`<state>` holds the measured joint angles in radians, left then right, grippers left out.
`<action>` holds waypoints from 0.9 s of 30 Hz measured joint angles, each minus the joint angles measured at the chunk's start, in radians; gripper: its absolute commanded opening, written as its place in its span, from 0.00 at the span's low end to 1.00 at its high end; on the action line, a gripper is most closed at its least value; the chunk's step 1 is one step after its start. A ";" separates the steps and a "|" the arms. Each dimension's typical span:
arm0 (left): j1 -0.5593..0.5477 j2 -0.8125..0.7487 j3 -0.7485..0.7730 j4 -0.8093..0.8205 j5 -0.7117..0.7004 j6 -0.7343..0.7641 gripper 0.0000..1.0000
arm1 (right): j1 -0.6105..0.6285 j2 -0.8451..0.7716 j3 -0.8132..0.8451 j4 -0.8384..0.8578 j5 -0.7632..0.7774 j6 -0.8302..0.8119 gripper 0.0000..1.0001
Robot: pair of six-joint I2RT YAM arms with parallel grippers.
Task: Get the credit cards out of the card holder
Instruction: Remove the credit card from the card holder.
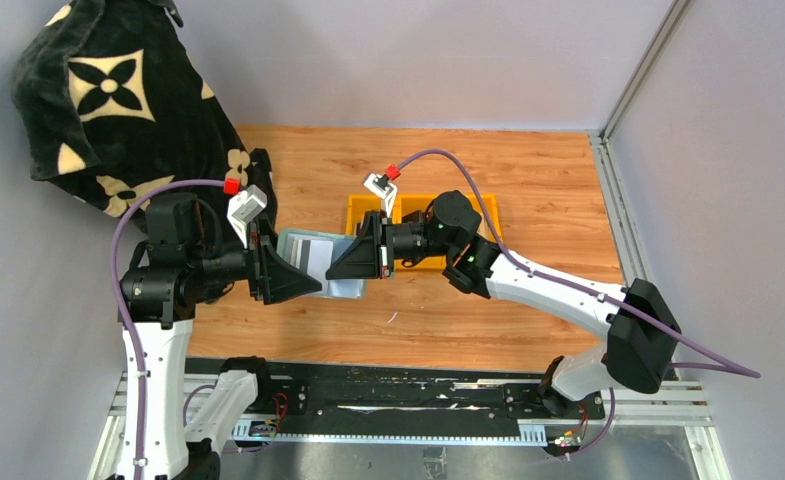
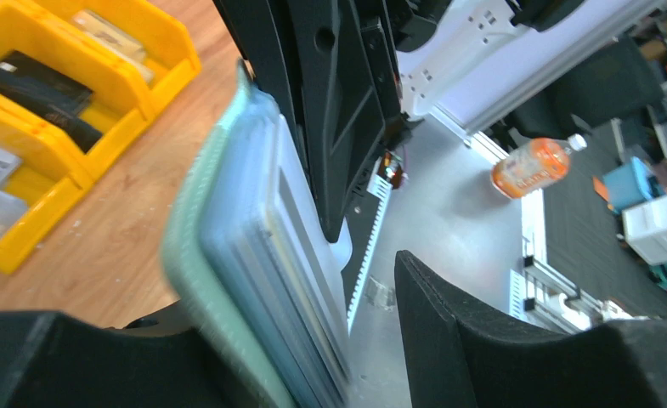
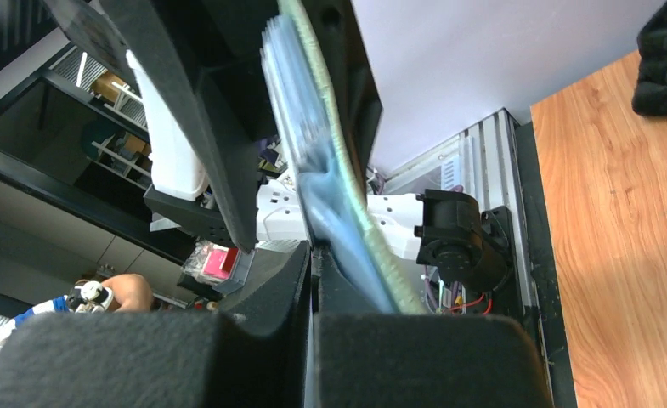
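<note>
The sage-green card holder (image 1: 343, 287) hangs in the air between my two grippers above the wooden table. In the left wrist view its green cover (image 2: 195, 255) leans on my left gripper's (image 2: 313, 323) lower finger. A gap separates its clear sleeves from the other finger (image 2: 500, 340), so the jaws stand open around it. A whitish credit card (image 2: 300, 212) with a grey stripe is the outer layer; its far end sits between my right gripper's fingers. My right gripper (image 3: 313, 255) is shut on that thin pale edge, with the holder (image 3: 347, 187) just beside it. From above, the grippers (image 1: 293, 272) (image 1: 353, 258) face each other.
Yellow bins (image 1: 423, 215) stand behind the right gripper; they hold a black wallet (image 2: 41, 98), tan notes (image 2: 109, 34) and pale cards. A black patterned bag (image 1: 108, 100) fills the far left. The table's near edge and metal rail lie below the holder.
</note>
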<state>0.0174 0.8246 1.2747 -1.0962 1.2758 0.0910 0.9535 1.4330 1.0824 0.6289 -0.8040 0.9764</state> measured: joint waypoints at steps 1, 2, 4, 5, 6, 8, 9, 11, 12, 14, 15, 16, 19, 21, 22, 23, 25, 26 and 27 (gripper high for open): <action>0.000 0.001 -0.013 -0.005 0.027 -0.003 0.56 | 0.000 -0.001 -0.002 0.015 0.000 0.005 0.00; 0.000 0.003 -0.021 -0.008 0.045 -0.006 0.56 | 0.000 -0.002 -0.003 0.031 0.000 0.009 0.00; -0.002 0.011 -0.034 -0.014 0.085 -0.014 0.52 | 0.000 -0.005 -0.003 0.050 -0.001 0.016 0.00; -0.002 0.015 -0.036 -0.014 0.098 -0.017 0.50 | 0.000 -0.006 -0.003 0.058 -0.002 0.018 0.00; -0.002 0.021 -0.037 -0.016 0.115 -0.021 0.48 | 0.000 -0.008 -0.003 0.064 -0.003 0.019 0.00; -0.002 0.032 -0.037 -0.017 0.141 -0.027 0.44 | 0.000 -0.011 -0.004 0.073 -0.008 0.019 0.00; -0.002 0.035 -0.037 -0.018 0.150 -0.031 0.42 | 0.000 -0.012 -0.005 0.075 -0.008 0.019 0.00; -0.002 0.040 -0.037 -0.021 0.166 -0.038 0.38 | 0.000 -0.022 -0.011 0.072 -0.008 0.013 0.00; -0.002 0.043 -0.037 -0.022 0.171 -0.040 0.36 | 0.000 -0.028 -0.013 0.066 -0.008 0.007 0.00; -0.002 0.045 -0.037 -0.025 0.176 -0.042 0.34 | 0.000 -0.048 -0.018 0.036 -0.006 -0.014 0.00; -0.002 0.045 -0.037 -0.026 0.179 -0.042 0.33 | 0.000 -0.060 -0.021 0.018 -0.004 -0.027 0.00; -0.002 0.045 -0.037 -0.027 0.181 -0.043 0.32 | 0.000 -0.072 -0.023 -0.003 -0.002 -0.040 0.00; -0.002 0.044 -0.037 -0.027 0.182 -0.044 0.29 | 0.000 -0.108 -0.027 -0.061 0.007 -0.083 0.00; -0.002 0.045 -0.037 -0.027 0.182 -0.047 0.26 | 0.000 -0.123 -0.027 -0.089 0.013 -0.107 0.00; -0.002 0.046 -0.037 -0.027 0.182 -0.047 0.24 | 0.000 -0.127 -0.027 -0.097 0.016 -0.113 0.00; -0.002 0.047 -0.037 -0.027 0.181 -0.047 0.23 | 0.000 -0.131 -0.027 -0.107 0.019 -0.122 0.00; -0.002 0.048 -0.037 -0.028 0.176 -0.050 0.21 | 0.000 -0.132 -0.027 -0.114 0.020 -0.131 0.00; -0.002 0.048 -0.037 -0.029 0.173 -0.050 0.21 | 0.000 -0.132 -0.027 -0.120 0.021 -0.136 0.07; -0.002 0.048 -0.037 -0.029 0.169 -0.050 0.20 | 0.000 -0.133 -0.027 -0.124 0.021 -0.138 0.19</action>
<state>0.0154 0.8730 1.2377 -1.1255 1.4445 0.0406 0.9531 1.3003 1.0554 0.5053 -0.7830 0.8383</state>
